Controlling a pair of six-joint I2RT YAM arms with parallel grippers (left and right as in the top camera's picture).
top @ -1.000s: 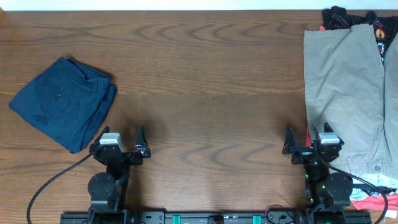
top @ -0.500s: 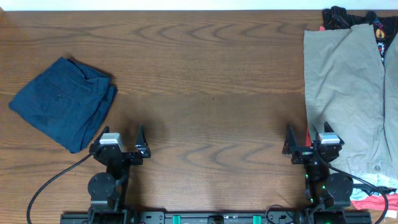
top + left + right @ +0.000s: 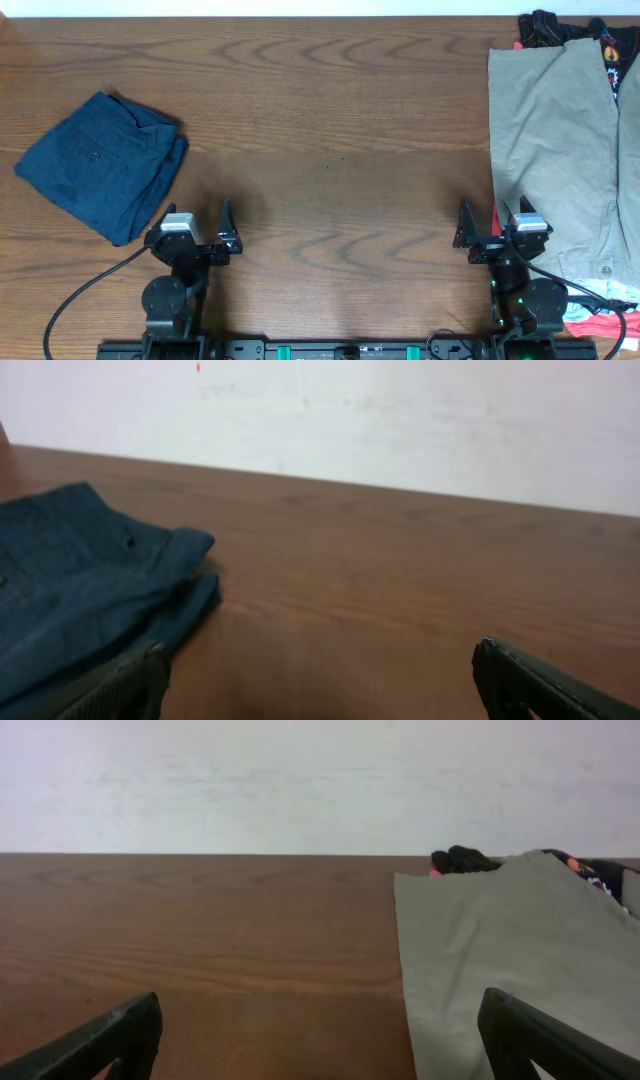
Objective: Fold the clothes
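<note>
Flat, smooth khaki shorts (image 3: pixel 555 150) at right, folded navy trousers (image 3: pixel 100 165) at left on grained wooden table (image 3: pixel 330 120), left gripper (image 3: pixel 190 228) and right gripper (image 3: pixel 488 228) spread wide, empty.

Table (image 3: pixel 330 120): brown wood or wood-look top with bold grain, smooth, and a soft satin sheen can be seen ahead of the left tool (image 3: pixel 320 650). Off to that tool's left, the navy trousers (image 3: pixel 100 165) come across as matt woven cloth, a bit rumpled. Just right of the right tool (image 3: pixel 320 1000), the clothes (image 3: pixel 555 130) are made out as khaki cotton-like cloth, matt, mostly smooth with soft creases. Further ahead, a black jersey (image 3: pixel 545 25) is glimpsed, knit-looking with printed patches. The tool fingers (image 3: pixel 525 682) look like matt black plastic. The wall (image 3: pixel 300 780) is painted matt, slightly scuffed. A rubbery-looking black cable (image 3: pixel 70 300) is trailed behind.
</note>
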